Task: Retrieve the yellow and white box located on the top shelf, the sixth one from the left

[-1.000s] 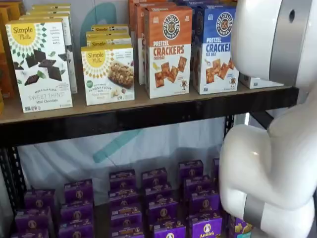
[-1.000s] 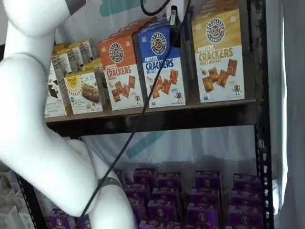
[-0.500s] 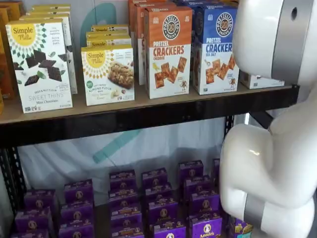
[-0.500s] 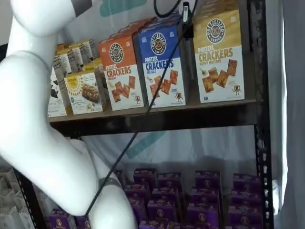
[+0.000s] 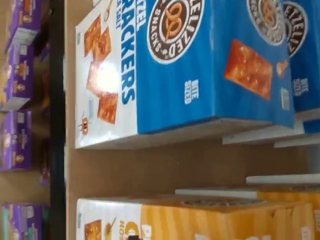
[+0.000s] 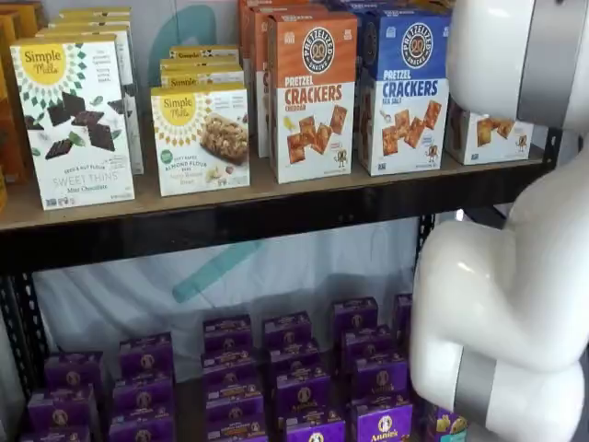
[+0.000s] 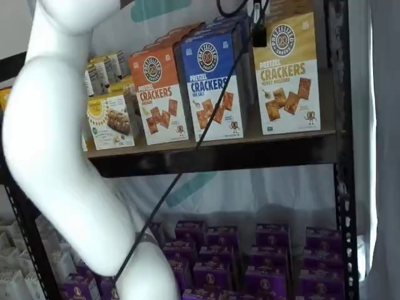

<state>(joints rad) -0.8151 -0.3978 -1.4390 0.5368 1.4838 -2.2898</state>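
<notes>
The yellow and white box (image 7: 287, 81) stands upright at the right end of the top shelf (image 7: 237, 156), next to the black upright. In a shelf view only its white lower part (image 6: 488, 136) shows behind my arm. The wrist view shows its yellow top and white part (image 5: 210, 222) across a strip of tan board from the blue-topped carton (image 5: 200, 65). My gripper (image 7: 257, 28) shows only as a dark finger with a cable at the view's top edge, between the blue carton and the yellow box, at their upper parts. No gap or grip can be made out.
An orange-topped carton (image 6: 313, 97) and the blue-topped carton (image 6: 401, 92) stand left of the yellow box. Simple Mills boxes (image 6: 74, 120) fill the shelf's left. Purple boxes (image 6: 294, 378) crowd the lower shelf. My white arm (image 6: 506, 304) blocks the right side.
My arm has swung to the right in both shelf views. The dark finger and cable moved right, closer to the yellow box. The box's lower part has come into sight behind the arm.
</notes>
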